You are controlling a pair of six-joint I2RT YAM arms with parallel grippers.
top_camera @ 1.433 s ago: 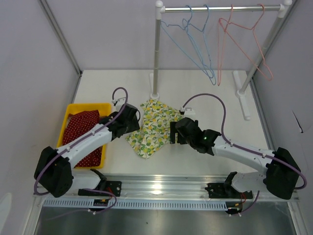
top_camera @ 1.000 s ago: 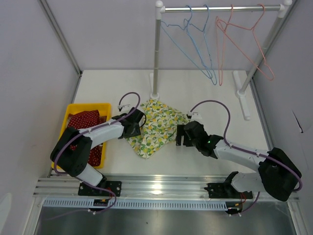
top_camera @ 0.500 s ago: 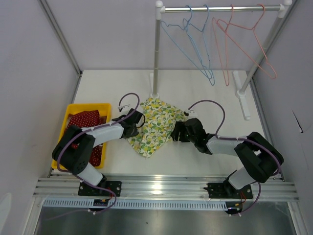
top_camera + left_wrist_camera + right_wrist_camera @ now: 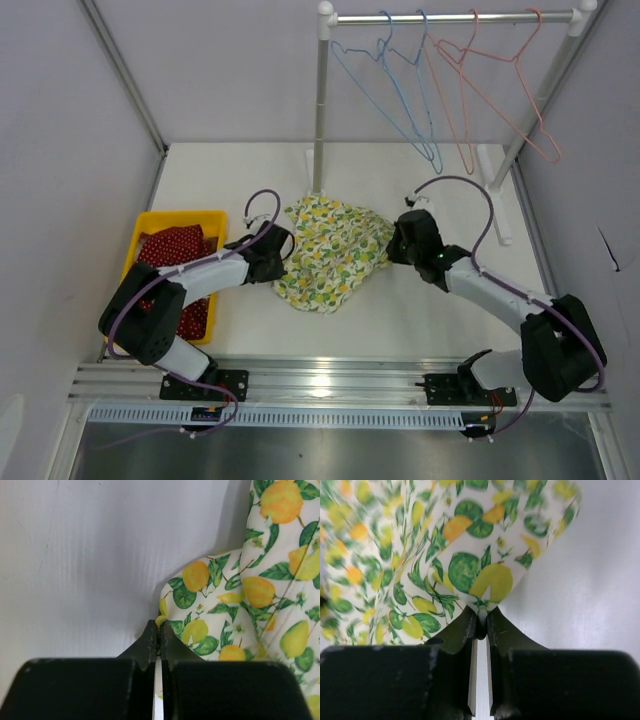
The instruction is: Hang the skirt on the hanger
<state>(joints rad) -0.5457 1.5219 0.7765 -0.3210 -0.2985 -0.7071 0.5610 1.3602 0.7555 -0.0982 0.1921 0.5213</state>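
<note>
The skirt (image 4: pixel 335 252), white with a lemon print, lies in the middle of the table. My left gripper (image 4: pixel 281 252) is shut on its left edge; in the left wrist view the tips (image 4: pixel 159 629) pinch the skirt (image 4: pixel 225 625) at its hem. My right gripper (image 4: pixel 393 240) is shut on the right edge, lifting it a little; the right wrist view shows the skirt (image 4: pixel 475 570) folded up from the closed tips (image 4: pixel 481 617). Two blue hangers (image 4: pixel 400 95) and two pink hangers (image 4: pixel 480 90) hang on the rail (image 4: pixel 450 17) at the back.
A yellow bin (image 4: pixel 148 225) holding a red dotted garment (image 4: pixel 168 262) stands at the left. The rail's upright posts (image 4: pixel 320 110) and their white feet (image 4: pixel 497 195) stand on the far half of the table. Grey walls close in both sides.
Both grippers have closed on the skirt's edges. The right gripper has moved back and to the right, pulling its edge up and spreading the cloth. A pink hanger swings.
</note>
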